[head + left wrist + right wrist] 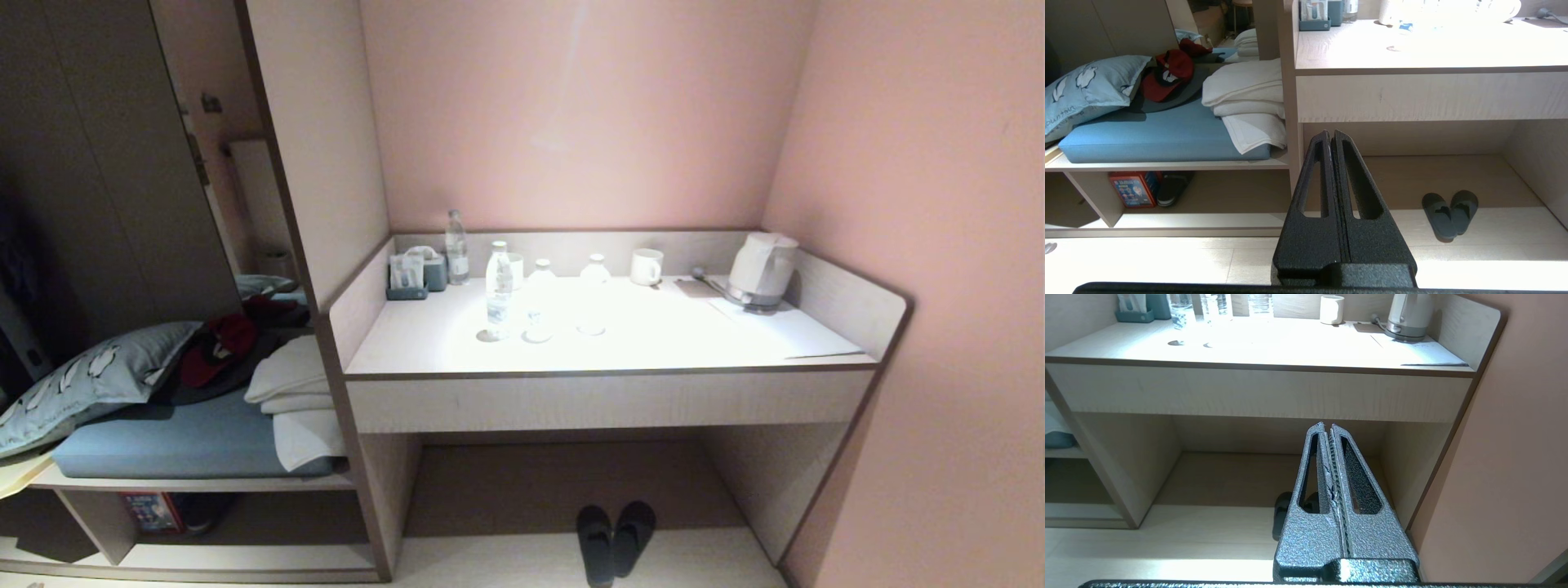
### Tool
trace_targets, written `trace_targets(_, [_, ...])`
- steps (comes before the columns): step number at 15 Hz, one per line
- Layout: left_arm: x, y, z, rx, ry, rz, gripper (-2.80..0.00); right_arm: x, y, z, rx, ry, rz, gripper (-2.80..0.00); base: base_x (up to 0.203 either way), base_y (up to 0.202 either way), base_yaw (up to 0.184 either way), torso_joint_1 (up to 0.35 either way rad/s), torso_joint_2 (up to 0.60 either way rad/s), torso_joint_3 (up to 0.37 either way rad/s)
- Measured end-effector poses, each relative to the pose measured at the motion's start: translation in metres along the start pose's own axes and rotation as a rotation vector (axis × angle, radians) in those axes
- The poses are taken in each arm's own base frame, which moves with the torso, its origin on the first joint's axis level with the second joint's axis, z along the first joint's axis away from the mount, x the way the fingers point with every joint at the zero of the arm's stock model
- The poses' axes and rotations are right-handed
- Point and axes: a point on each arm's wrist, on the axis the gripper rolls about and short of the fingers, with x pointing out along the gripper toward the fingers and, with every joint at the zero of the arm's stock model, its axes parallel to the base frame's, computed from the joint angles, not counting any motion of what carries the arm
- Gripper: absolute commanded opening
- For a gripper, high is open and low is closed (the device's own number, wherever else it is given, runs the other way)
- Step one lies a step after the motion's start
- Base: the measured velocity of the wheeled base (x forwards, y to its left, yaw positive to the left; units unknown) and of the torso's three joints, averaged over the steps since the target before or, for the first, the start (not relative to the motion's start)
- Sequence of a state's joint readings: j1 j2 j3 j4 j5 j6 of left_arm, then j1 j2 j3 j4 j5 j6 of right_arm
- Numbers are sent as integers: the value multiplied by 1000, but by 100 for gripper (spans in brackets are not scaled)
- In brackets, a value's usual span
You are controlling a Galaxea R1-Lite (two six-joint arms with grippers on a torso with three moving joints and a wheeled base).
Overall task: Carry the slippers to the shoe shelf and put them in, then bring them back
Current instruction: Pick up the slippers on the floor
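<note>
The dark slippers (pixel 614 541) lie side by side on the floor under the desk, also in the left wrist view as the slippers (pixel 1449 214); in the right wrist view the slippers (pixel 1282 510) are mostly hidden behind my fingers. The shoe shelf (pixel 245 523) is the low open compartment under the blue-cushioned bench at the left, seen as the shoe shelf (pixel 1229 192) from the left wrist. My left gripper (pixel 1330 132) is shut and empty, held well back from the furniture. My right gripper (pixel 1327 425) is shut and empty too. Neither arm shows in the head view.
The desk (pixel 604 359) carries water bottles (pixel 499 290), a mug (pixel 646 266) and a kettle (pixel 762 272). On the bench lie a pillow (pixel 90 380), folded white towels (pixel 298 392) and red clothing. A red box (pixel 1133 188) and a dark shoe stand in the shelf's left part. A pink wall (pixel 939 286) closes the right.
</note>
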State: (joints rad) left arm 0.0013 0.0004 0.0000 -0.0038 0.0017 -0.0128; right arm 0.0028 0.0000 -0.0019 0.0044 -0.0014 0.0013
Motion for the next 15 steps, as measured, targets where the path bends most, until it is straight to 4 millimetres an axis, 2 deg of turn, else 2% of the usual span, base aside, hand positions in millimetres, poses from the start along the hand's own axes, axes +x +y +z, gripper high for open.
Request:
trace_targets(10, [0,0,0,0,-1,0,-280,0,0,0,-3,0,0,-280,0,0,0,-5,9,7])
trace_targets(15, [0,0,0,1,0,-1,-280,0,0,0,-4,1,1,-280,0,0,0,-204,457,256])
